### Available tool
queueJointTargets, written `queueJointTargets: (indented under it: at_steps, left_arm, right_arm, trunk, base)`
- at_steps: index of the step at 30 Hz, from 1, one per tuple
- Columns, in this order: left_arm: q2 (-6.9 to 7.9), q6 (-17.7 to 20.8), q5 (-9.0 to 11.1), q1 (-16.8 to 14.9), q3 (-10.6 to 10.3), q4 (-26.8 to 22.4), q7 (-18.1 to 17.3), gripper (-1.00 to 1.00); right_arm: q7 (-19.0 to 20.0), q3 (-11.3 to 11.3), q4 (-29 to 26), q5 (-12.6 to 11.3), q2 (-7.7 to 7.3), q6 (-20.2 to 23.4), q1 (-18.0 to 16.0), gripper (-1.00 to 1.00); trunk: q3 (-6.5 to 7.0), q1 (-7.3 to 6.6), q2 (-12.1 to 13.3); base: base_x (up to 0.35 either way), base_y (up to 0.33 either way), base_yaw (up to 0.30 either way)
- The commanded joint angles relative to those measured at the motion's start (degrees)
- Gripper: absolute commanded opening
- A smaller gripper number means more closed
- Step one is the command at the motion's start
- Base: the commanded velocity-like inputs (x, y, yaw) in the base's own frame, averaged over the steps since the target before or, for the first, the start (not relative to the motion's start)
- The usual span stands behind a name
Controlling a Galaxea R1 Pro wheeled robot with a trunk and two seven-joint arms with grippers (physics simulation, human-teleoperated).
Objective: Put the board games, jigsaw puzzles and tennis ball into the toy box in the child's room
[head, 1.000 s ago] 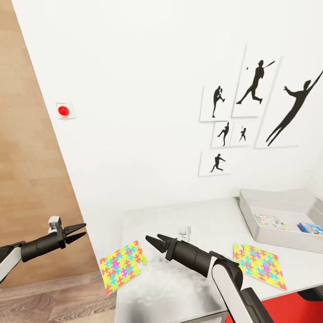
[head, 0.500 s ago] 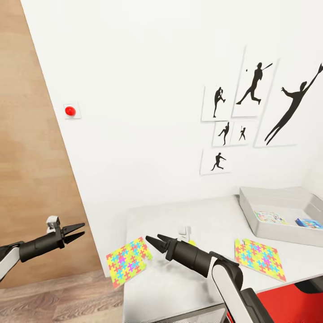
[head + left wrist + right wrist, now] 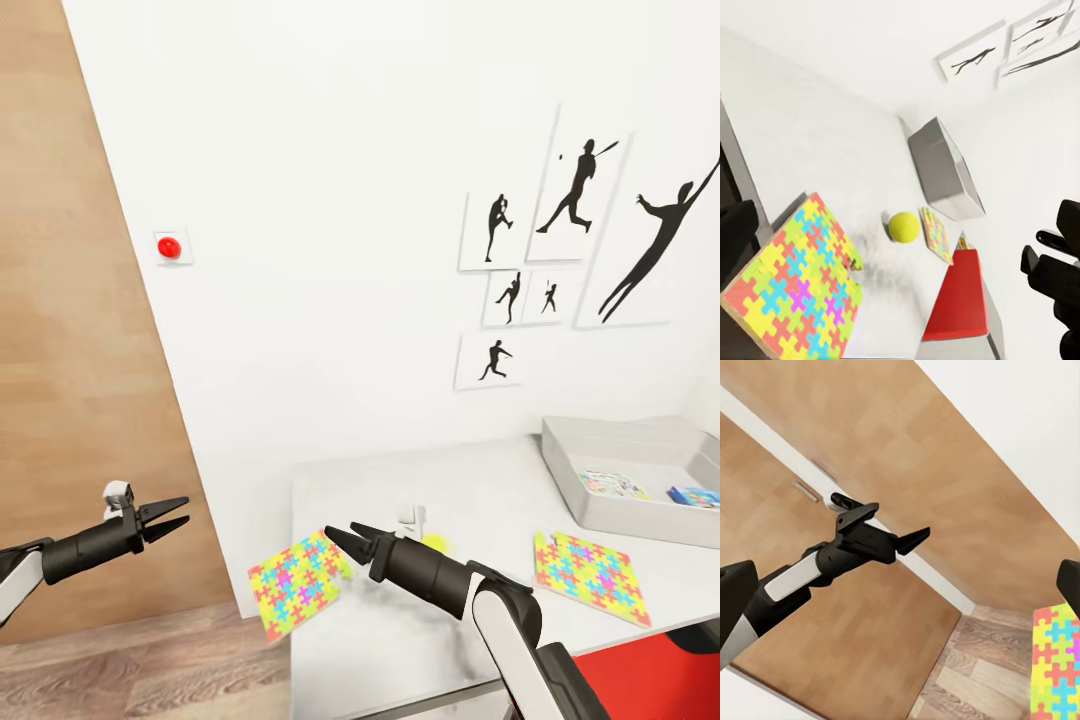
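right gripper (image 3: 342, 539), centre-bottom of the head view: jaws apart, nothing between them, hovering over the near end of the table (image 3: 470, 480). left gripper (image 3: 172, 520), lower left, out over the wooden floor (image 3: 130, 680) beside the table's end: jaws likewise apart and empty.

just left of the right gripper's tips, one jigsaw puzzle (image 3: 297, 584) lies on the table's corner, overhanging the edge. just right of that gripper, partly hidden by it, sits the tennis ball (image 3: 436, 543). a second jigsaw puzzle (image 3: 592, 576) lies at lower right, near the toy box (image 3: 600, 440), which sits at the right edge of the frame.

inside the toy box: a pale board game (image 3: 611, 484) and a blue board game (image 3: 693, 496). judged progress: two games are stowed; both puzzles and the ball remain out. whether the third game is stowed cannot be told.
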Motion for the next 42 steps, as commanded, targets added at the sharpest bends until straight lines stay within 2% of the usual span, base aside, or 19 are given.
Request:
queueJointTargets:
  at_steps: [1, 20, 25, 28, 32, 34, 37, 39, 42]
  left_arm:
    - [0.08, 0.48, 0.5, -0.07, -0.32, 0.05, -0.05, 1.0]
    - [0.08, 0.41, 0.5, -0.07, -0.32, 0.05, -0.07, 1.0]
    - [0.06, 0.41, 0.5, -0.07, -0.32, 0.05, -0.08, 1.0]
    - [0.02, 0.41, 0.51, -0.07, -0.32, 0.05, -0.08, 1.0]
    - [0.0, 0.41, 0.53, -0.07, -0.32, 0.05, -0.08, 1.0]
    - [0.0, 0.41, 0.63, -0.07, -0.32, 0.09, -0.08, 1.0]
    - [-0.05, 0.41, 0.74, -0.07, -0.28, 0.24, -0.08, 1.0]
    - [-0.17, 0.41, 0.85, -0.07, -0.25, 0.36, -0.08, 1.0]
    - [-0.19, 0.41, 0.99, -0.07, -0.24, 0.43, -0.09, 1.0]
  right_arm:
    - [-0.03, -0.08, -0.03, -0.31, 0.03, 0.42, -0.06, 1.0]
    - [0.06, -0.1, -0.03, -0.31, 0.03, 0.42, 0.0, 1.0]
    - [0.15, -0.18, -0.05, -0.31, 0.0, 0.43, -0.05, 1.0]
    - [1.69, -1.04, -0.58, -0.31, -0.11, 0.5, -0.02, 1.0]
    - [7.49, -4.05, -0.87, -0.31, -0.2, 1.31, -0.07, 1.0]
    - [12.84, -7.37, -0.94, -0.31, -0.22, 3.92, -0.06, 1.0]
    - [18.43, -11.36, -0.97, -0.32, -0.17, 7.58, -0.03, 1.0]
    - [24.37, -15.13, -0.99, -0.33, -0.16, 10.55, -0.07, 1.0]
    - [29.74, -17.52, -0.99, -0.32, -0.12, 12.33, -0.13, 1.0]
  trunk:
    - [-0.08, 0.01, -0.06]
    - [-0.08, 0.01, -0.06]
    - [-0.97, 1.11, -2.06]
    - [-1.51, 1.76, -3.26]
    - [-2.23, 2.64, -4.87]
    - [-2.59, 3.08, -5.67]
    - [-3.13, 3.74, -6.87]
    - [-3.49, 4.18, -7.68]
    - [-4.03, 4.84, -8.88]
  base:
    - [0.0, 0.197, 0.0]
    - [0.0, 0.08, 0.0]
    - [0.0, 0.002, 0.0]
    - [0.0, 0.0, 0.0]
    - [0.0, 0.0, 0.0]
    - [0.0, 0.0, 0.0]
    - [0.0, 0.0, 0.0]
    - [0.0, 0.0, 0.0]
    - [0.0, 0.0, 0.0]
